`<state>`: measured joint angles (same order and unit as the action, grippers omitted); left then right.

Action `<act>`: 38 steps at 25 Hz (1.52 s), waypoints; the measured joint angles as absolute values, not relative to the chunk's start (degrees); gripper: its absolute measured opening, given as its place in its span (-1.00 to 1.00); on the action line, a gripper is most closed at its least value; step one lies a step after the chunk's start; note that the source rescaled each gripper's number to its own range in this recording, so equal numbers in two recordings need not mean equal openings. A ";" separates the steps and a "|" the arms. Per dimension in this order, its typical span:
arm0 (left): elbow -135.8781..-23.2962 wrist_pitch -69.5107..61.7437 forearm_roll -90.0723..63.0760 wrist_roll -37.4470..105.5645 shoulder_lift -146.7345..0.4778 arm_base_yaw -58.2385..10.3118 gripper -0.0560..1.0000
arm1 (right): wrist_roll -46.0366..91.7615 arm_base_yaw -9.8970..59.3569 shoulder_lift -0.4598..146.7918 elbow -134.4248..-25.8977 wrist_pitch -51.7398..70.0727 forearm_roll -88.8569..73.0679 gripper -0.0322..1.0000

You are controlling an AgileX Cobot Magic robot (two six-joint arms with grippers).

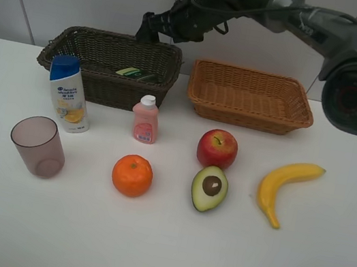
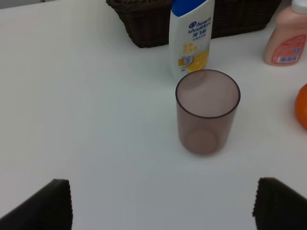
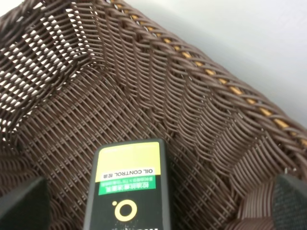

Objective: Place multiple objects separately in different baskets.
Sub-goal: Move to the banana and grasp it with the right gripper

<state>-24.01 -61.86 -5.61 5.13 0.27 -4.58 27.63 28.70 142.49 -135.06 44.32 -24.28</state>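
right wrist, dark bottle (image 3: pixel 127 191) beneath spread claw (image 3: pixel 157 203)

Dark brown basket (image 1: pixel 114 87) back left; green bottle (image 1: pixel 136 73) lies flat inside. Tan basket (image 1: pixel 250 118) just beside it. Shampoo bottle (image 1: pixel 68 93), pink bottle (image 1: pixel 145 119), mauve cup (image 1: pixel 38 145) stand upright in front of brown basket. Orange (image 1: pixel 132 175), red apple (image 1: pixel 217 149), avocado half (image 1: pixel 209 188) cut side up, yellow banana (image 1: pixel 284 187) lie nearer front.

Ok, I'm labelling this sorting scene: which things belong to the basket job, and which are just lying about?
Job: red apple, orange, halved avocado, banana, shampoo bottle, pink bottle, green bottle (already in dark basket), mauve cup, tan basket.
Lying about: nothing else but the white table.
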 joint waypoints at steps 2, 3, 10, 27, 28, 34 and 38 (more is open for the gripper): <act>-24.01 -61.86 -5.61 5.13 0.27 -4.58 1.00 | 27.49 28.70 141.17 -135.06 45.61 -23.15 0.94; -24.01 -61.86 -5.61 5.13 0.27 -4.58 1.00 | 27.08 28.70 140.59 -135.06 46.24 -22.58 0.94; -24.01 -61.86 -5.61 5.13 0.27 -4.58 1.00 | 21.80 28.70 137.04 -135.06 53.11 -15.22 0.94; -24.01 -61.86 -5.61 5.13 0.27 -4.58 1.00 | 7.88 28.70 130.26 -135.06 69.60 2.57 0.94; -24.01 -61.86 -5.61 5.13 0.27 -4.58 1.00 | 7.65 28.70 130.00 -135.06 69.67 2.57 0.94; -24.01 -61.86 -5.61 5.13 0.27 -4.58 1.00 | 6.99 28.70 128.72 -134.51 69.74 3.66 0.94; -24.01 -61.86 -5.61 5.13 0.27 -4.58 1.00 | 6.84 28.70 124.75 -128.14 69.69 3.95 0.94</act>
<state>-24.01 -61.86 -5.61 5.13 0.27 -4.58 6.84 28.70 124.75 -128.14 69.69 3.95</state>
